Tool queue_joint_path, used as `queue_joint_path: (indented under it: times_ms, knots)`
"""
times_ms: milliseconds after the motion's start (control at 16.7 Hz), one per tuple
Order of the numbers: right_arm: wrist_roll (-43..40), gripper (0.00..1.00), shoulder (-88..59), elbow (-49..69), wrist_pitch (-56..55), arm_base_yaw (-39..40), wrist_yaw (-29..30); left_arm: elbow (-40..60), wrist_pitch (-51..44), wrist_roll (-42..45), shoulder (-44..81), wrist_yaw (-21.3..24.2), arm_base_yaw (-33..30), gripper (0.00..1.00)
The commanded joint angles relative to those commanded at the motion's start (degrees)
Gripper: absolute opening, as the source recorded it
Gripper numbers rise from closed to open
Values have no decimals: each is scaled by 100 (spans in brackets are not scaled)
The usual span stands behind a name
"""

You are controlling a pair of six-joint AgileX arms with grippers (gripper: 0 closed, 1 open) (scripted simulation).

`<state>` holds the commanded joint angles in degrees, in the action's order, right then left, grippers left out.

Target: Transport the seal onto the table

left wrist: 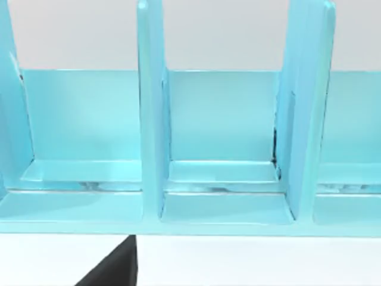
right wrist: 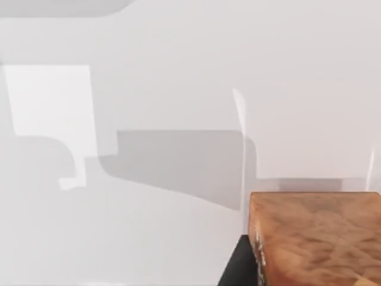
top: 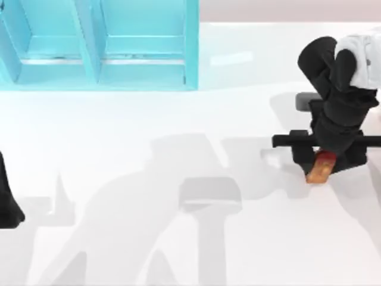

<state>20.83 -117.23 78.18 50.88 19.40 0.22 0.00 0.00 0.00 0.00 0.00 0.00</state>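
The seal (top: 319, 168) was held between the fingers of the right claw (top: 324, 159) at the right side of the worktop (top: 178, 119), low over the white surface; whether its base touched could not be told. In the right wrist view the amber block (right wrist: 312, 238) was seen close above the glossy top. The step in hand was judged to be the set-down. The next move would call for a short, level descent and then a release of the fingers. The left arm (top: 9, 199) was parked at the left edge; its claw's state could not be told. A turquoise shelf (top: 98, 44) stood at the far left, well apart.
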Motion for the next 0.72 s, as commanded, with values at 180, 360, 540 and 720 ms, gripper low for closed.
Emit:
queue_joint_path:
  times_ms: [180,360,540,720]
  knots:
    - [0,23,0,0,0,0,0,0,0,0,0,0,0,100]
    - [0,45,0,0,0,0,0,0,0,0,0,0,0,100]
    - [0,68,0,0,0,0,0,0,0,0,0,0,0,100]
    - [0,90,0,0,0,0,0,0,0,0,0,0,0,100]
